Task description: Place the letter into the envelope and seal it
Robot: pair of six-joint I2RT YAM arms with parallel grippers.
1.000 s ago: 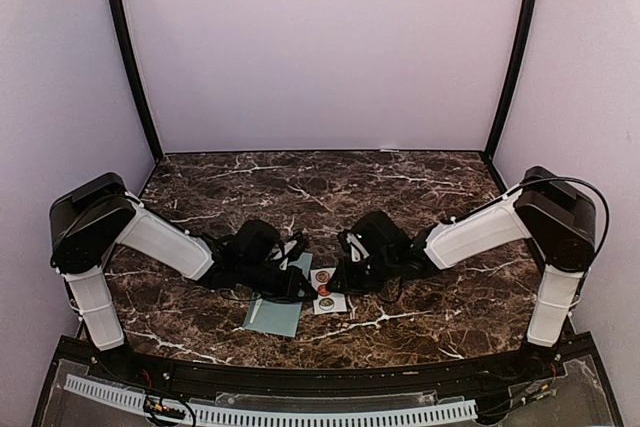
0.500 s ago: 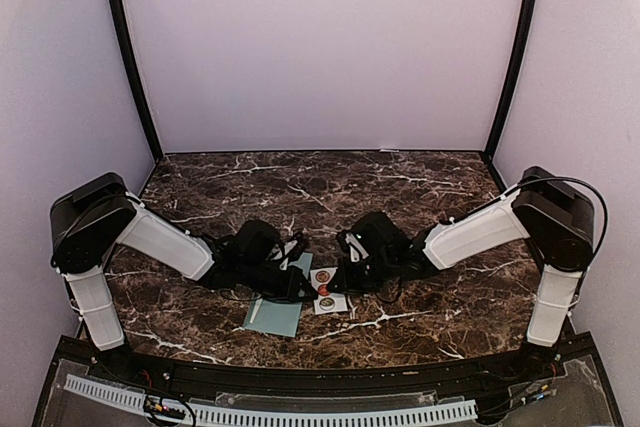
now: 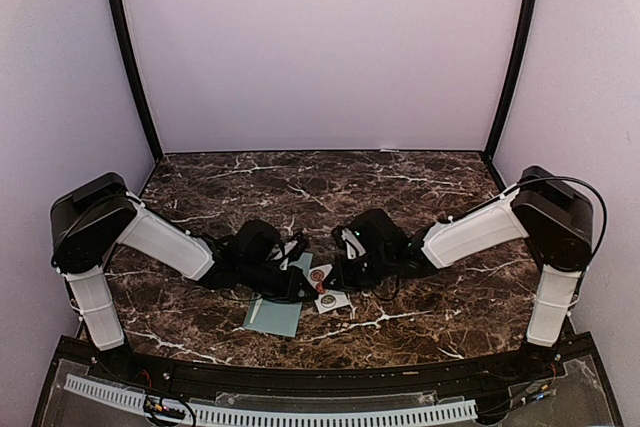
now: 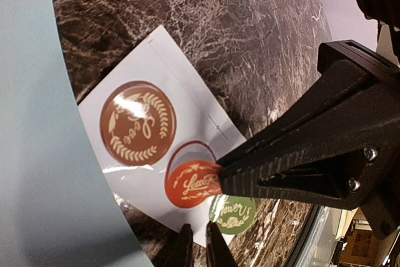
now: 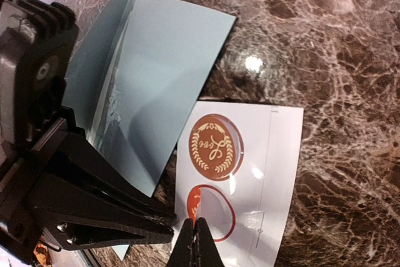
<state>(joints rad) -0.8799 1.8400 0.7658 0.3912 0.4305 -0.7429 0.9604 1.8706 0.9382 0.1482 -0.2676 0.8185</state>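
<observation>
The right claw (image 5: 197, 242) pinches the edge of the red sticker (image 4: 190, 182), part-lifted from the sticker sheet (image 5: 275, 154). The left claw (image 4: 199, 249), nearly closed, seems to pin that sheet. The envelope (image 3: 272, 315) lies just left on the counter (image 3: 420, 197). A steep pull could crease the sticker or drag the sheet loose.

Pale teal envelope (image 4: 37, 154), red sticker (image 4: 189, 186)

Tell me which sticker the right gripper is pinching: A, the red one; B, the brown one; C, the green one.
A: the right gripper is shut on the edge of the red sticker, which is lifted partly off the white sheet; the brown sticker and the green sticker lie flat.
</observation>
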